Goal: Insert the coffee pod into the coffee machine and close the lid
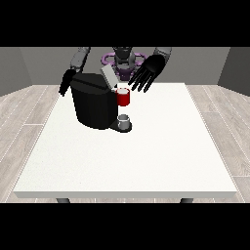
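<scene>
A black coffee machine [92,105] stands on the white table [132,156] at the back left. Its grey lid [108,75] is tilted up and open. A red pod holder [123,97] juts from the machine's front, with a pale pod top showing in it. Below it a small grey cup [124,120] sits on the machine's base. The hand at the view's right [148,72] hovers just above and right of the red holder, fingers spread and straight, holding nothing. The hand at the view's left [65,82] hangs behind the machine's left edge, partly hidden.
The table's front half and right side hold no objects. Wooden floor surrounds the table, with grey walls behind the robot.
</scene>
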You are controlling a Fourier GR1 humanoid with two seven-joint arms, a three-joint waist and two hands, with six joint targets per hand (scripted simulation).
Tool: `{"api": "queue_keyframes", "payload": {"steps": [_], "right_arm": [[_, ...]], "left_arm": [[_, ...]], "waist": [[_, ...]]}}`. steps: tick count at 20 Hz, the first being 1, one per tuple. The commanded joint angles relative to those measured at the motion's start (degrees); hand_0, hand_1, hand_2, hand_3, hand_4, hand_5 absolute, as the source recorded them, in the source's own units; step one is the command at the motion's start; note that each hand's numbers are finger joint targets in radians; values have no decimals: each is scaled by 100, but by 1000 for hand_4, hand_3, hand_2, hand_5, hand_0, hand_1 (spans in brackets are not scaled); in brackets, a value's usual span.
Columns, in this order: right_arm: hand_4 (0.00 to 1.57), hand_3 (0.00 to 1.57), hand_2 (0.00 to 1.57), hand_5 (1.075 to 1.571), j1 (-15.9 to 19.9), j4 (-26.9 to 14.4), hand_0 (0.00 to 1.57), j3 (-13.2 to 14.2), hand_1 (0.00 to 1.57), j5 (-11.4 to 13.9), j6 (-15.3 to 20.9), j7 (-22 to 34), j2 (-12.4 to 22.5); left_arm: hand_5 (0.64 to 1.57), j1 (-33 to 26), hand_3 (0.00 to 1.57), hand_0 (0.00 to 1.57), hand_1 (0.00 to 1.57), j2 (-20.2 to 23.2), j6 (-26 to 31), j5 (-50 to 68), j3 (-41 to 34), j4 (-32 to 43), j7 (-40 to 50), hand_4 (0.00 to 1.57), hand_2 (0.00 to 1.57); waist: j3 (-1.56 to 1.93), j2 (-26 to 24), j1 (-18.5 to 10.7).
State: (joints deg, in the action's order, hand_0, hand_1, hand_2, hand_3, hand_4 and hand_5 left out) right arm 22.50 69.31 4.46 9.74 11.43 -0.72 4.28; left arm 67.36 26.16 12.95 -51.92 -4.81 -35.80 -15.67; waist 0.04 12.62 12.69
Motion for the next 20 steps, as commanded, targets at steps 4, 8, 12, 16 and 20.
{"api": "queue_keyframes", "payload": {"steps": [4,8,12,16,20], "right_arm": [[0,0,0,1571,-848,-416,0,237,0,-166,69,-331,-61],[0,0,0,1571,-1103,-152,0,99,0,-150,-81,-137,-40],[0,0,0,1571,-1248,28,0,107,0,-345,-116,-461,-252],[0,0,0,1571,-1258,264,0,32,0,-531,-636,-170,-23],[62,0,0,1571,-955,615,0,-158,0,-550,-1052,213,232]], "left_arm": [[1571,-967,0,0,0,-1138,39,741,-308,-246,-32,0,130],[1571,-1585,0,0,0,-1696,83,1972,-1358,-11,-302,418,0],[1571,-2278,0,0,0,-2184,105,2768,-2021,155,-437,69,0],[1571,-3150,0,0,0,-2480,357,2782,-1861,242,-567,421,0],[1571,-3593,0,0,0,-2328,409,2770,-1774,94,-671,442,0]], "waist": [[-2,-1217,-774],[-22,-1750,-912],[-14,-2193,-1306],[-7,-2930,-1691],[-6,-2956,-1732]]}}
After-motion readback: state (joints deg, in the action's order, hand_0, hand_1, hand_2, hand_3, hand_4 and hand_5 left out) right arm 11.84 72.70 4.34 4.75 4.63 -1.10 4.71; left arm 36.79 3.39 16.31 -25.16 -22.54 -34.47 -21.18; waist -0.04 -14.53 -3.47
